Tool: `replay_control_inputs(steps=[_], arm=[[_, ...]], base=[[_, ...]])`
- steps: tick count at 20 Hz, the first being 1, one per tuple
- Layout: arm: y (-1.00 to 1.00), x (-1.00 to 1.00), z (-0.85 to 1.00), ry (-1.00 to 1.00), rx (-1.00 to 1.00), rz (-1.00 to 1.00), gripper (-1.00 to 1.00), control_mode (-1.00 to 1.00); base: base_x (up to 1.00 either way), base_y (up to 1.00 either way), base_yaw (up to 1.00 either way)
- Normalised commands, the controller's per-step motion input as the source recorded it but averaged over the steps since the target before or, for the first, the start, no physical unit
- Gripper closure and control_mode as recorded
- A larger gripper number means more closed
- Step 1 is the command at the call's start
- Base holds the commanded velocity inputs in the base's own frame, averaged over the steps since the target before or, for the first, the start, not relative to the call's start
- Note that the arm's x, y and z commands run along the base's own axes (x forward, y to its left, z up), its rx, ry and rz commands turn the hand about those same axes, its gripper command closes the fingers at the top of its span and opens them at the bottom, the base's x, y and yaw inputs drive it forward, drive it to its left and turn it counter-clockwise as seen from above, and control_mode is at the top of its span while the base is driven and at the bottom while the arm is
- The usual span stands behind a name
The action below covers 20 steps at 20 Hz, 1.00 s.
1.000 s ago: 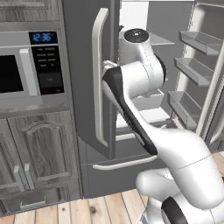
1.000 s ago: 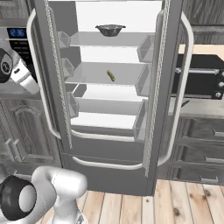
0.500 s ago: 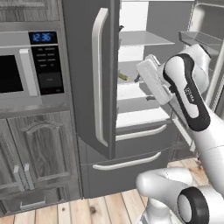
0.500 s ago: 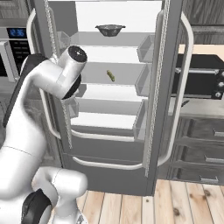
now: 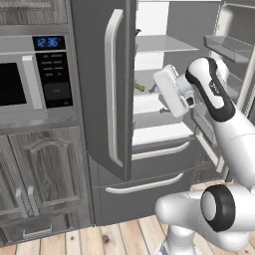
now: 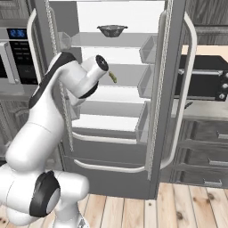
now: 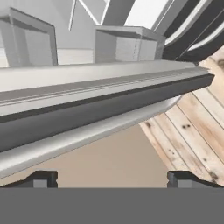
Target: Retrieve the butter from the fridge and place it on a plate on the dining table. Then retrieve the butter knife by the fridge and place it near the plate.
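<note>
The gripper (image 7: 112, 177) hangs released, finger tips wide apart, over a fridge (image 5: 107, 164) door edge and wood floor (image 7: 199, 127); beyond the hand, the butter (image 6: 113, 77) lies on a middle shelf; farther up, a dark bowl (image 6: 112, 30), seen from the right base view.

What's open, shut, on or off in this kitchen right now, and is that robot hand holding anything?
fridge: both upper doors open, two lower drawers shut.
butter: lying on a middle fridge shelf, untouched.
bowl: upright on the top shelf.
microwave: door shut, clock lit.
gripper: fingertips wide apart, empty.
cabinets: doors shut.
</note>
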Motion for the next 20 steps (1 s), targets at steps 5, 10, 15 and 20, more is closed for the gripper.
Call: replay_control_inputs(steps=[5,10,15,20], arm=[[0.0,0.53,-0.09,-0.04,0.15,0.1,-1.0,-1.0],[0.0,0.48,-0.16,-0.09,0.11,0.09,-1.0,-1.0],[0.0,0.35,-0.11,-0.08,0.03,0.08,-1.0,-1.0],[0.06,0.27,0.0,-0.04,0.02,0.05,-1.0,-1.0]], base=[[0.0,0.0,0.0],[0.0,0.0,0.0],[0.0,0.0,0.0],[0.0,0.0,0.0]])
